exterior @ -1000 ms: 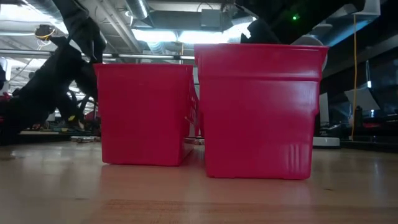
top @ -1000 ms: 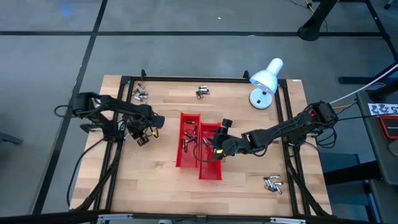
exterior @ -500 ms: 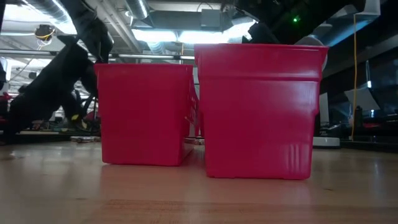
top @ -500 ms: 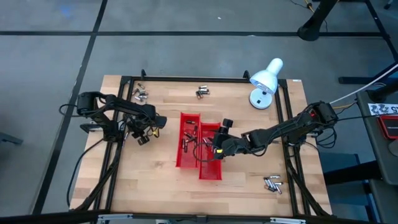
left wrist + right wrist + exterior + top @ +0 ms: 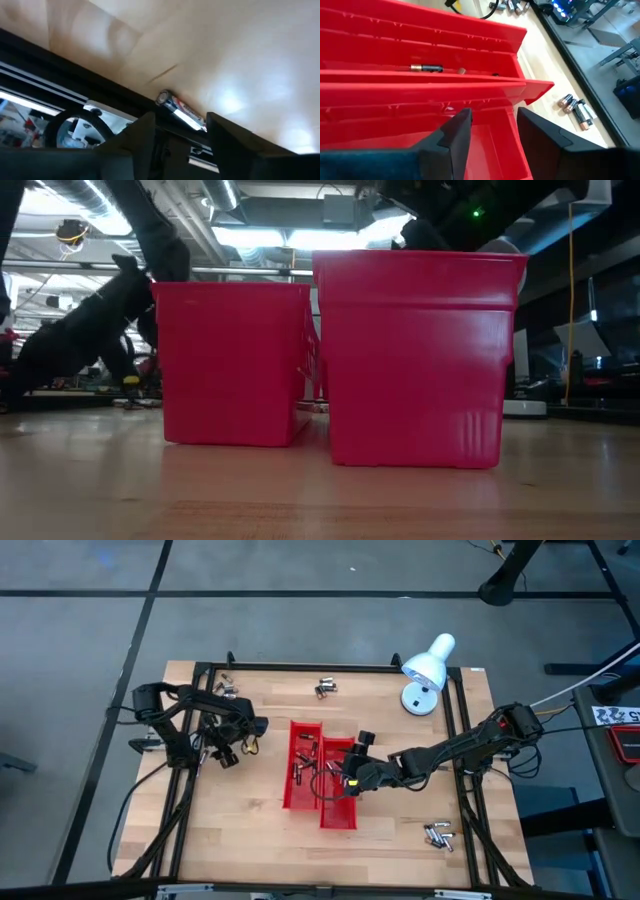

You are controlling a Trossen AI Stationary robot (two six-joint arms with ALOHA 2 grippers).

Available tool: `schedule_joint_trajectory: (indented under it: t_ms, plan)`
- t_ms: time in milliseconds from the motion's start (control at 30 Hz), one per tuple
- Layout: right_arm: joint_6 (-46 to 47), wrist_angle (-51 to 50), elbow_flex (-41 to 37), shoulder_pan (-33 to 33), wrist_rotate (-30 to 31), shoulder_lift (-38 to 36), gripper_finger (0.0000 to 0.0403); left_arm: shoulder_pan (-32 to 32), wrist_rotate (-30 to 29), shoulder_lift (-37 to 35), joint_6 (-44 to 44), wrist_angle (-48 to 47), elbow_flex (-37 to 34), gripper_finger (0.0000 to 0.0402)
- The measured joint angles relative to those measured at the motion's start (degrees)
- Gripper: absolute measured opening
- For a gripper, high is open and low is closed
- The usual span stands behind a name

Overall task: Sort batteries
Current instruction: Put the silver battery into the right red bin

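left arm: reaches in from the table's left edge, elbow bent, wrist turned back toward that edge | left gripper [image 5: 228,747]: low over the table, fingers [image 5: 231,142] parted with a clear gap | right arm: stretched from the right edge toward the centre | right gripper [image 5: 349,778]: fingers [image 5: 454,134] apart, nothing between them

You have a table [image 5: 250,830] of pale, smooth, matt wood planks. On it: two trays [image 5: 300,765] of glossy red plastic; beside them, batteries [image 5: 325,688] of shiny metal. Behind the trays, a lamp [image 5: 428,665] with a smooth white shade. Table frame [image 5: 300,667]: matt black metal.
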Motion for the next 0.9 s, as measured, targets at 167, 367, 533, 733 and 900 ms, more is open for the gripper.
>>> schedule_joint_trajectory:
  t_ms: [167,367,533,733,900]
  plan:
    - [0.7,-1.7,0.0,0.0,-1.3,0.0,0.0163,3.0,-2.5,3.5,0.4,-1.4,-0.3,0.0200]
    - [1.4,-2.4,-0.1,0.0,-1.3,0.0,0.0163,4.7,-0.8,5.8,3.6,-0.5,-1.0,0.0210]
    - [1.0,0.7,-3.5,0.0,-1.2,0.1,0.0163,4.9,2.2,7.1,5.7,0.2,-1.2,0.0210]
    - [1.1,1.1,-4.2,0.0,1.3,0.1,0.0163,4.2,7.2,7.4,7.1,4.2,-1.8,0.0210]
    - [0.9,1.3,-4.2,0.0,1.3,0.1,0.0163,2.5,7.7,7.7,6.8,5.6,-2.2,0.0210]
